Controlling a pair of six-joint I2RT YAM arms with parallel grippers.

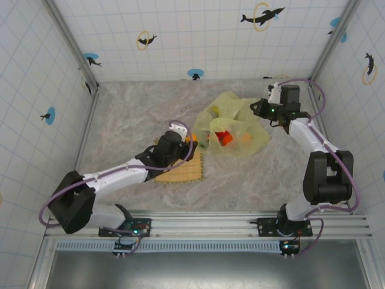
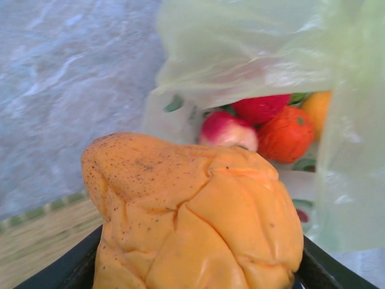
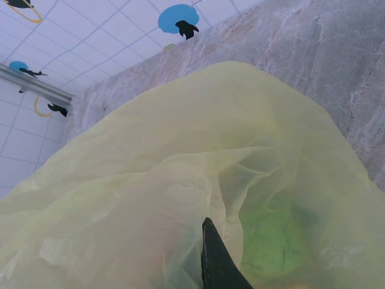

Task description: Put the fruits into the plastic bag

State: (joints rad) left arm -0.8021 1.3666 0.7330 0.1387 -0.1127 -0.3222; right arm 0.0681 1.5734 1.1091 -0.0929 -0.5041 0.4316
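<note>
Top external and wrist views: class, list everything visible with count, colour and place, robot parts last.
plastic bag: one, translucent yellow-green, mid-table
fruits in the bag: at least four, red, pink, orange, yellow-orange
lumpy orange fruit: one, orange, at the bag's mouth
woven mat: one, tan, near-left of the bag
table: one, grey marbled
dolphin stickers: several, black, on the walls
left gripper: one, black, shut on lumpy orange fruit
right gripper: one, black, shut on plastic bag

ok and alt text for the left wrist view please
A lumpy orange speckled toy fruit sits between the left gripper's dark fingers, just before the open mouth of a translucent yellow-green plastic bag. Red, pink and orange toy fruits lie inside; grey marbled table and tan woven mat lie left.
</note>
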